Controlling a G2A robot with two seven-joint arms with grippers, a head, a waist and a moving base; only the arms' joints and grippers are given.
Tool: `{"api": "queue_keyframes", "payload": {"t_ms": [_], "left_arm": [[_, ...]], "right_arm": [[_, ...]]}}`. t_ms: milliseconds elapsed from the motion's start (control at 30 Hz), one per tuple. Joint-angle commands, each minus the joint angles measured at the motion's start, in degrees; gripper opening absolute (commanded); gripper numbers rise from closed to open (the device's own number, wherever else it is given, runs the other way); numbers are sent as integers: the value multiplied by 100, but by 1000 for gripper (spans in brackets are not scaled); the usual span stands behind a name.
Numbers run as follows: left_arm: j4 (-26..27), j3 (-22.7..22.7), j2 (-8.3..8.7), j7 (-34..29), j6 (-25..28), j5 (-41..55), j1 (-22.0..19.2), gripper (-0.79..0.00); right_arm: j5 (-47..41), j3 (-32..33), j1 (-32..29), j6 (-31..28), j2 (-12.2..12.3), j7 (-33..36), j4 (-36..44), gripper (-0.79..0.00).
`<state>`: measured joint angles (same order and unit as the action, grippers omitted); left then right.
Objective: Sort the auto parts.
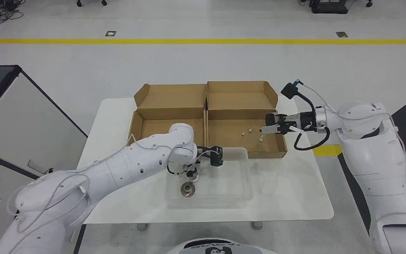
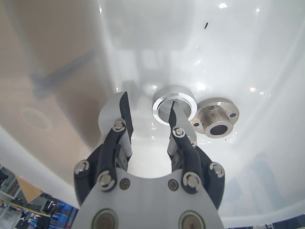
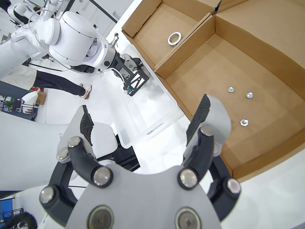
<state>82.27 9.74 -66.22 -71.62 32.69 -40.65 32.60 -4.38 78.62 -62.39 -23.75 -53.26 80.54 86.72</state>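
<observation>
White table (image 1: 304, 190), rounded corners, on pale grey floor (image 1: 76, 70).
Yellow line (image 1: 190, 41) runs left to right across floor, far of table.
Two small square floor plates just far of line: one left (image 1: 111, 33), one right (image 1: 340, 34).
Dark-framed pale panel (image 1: 32, 120) stands left of table, apart from it.
Short yellow stripe (image 1: 328, 150) on floor right of table, partly hidden.
Black wheeled base (image 1: 330, 6) at far right edge.
Small brown carton (image 3: 39, 98) on floor in room behind.

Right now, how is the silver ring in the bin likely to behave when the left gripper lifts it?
Probably rigid: the silver ring looks like machined metal, unlikely to flex. Its polished wall may slip against the ribbed pads of the left gripper. Lying on a flat face, it seems unlikely to roll.
</observation>
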Motion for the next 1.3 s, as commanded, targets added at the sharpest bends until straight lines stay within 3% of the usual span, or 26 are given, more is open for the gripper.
{"api": "queue_keyframes", "payload": {"t_ms": [0, 500, 1000, 1067, 1133, 1167, 1267], "left_arm": [[35, 0, 28, -22, -23, 23, -15, -456], [73, 0, 106, 24, 23, -2, 123, -508], [44, 0, 86, 56, 55, -17, 153, -508], [9, 0, 72, 72, 71, -28, 167, -529], [-20, 0, 58, 84, 83, -44, 177, -736], [-27, 0, 52, 92, 91, -46, 174, -785], [-26, 0, 38, 98, 97, -68, 147, -785]], "right_arm": [[-1, 0, 0, 0, 0, 0, 0, 0], [-1, 0, 0, 0, 0, 0, 0, 0], [-1, 0, 0, 0, 0, 0, 0, 0], [-1, 0, 0, 0, 0, 0, 0, 0], [-1, 0, 0, 0, 0, 0, 0, 0], [-1, 0, 0, 0, 0, 0, 0, 0], [-1, 0, 0, 0, 0, 0, 0, 0]]}}
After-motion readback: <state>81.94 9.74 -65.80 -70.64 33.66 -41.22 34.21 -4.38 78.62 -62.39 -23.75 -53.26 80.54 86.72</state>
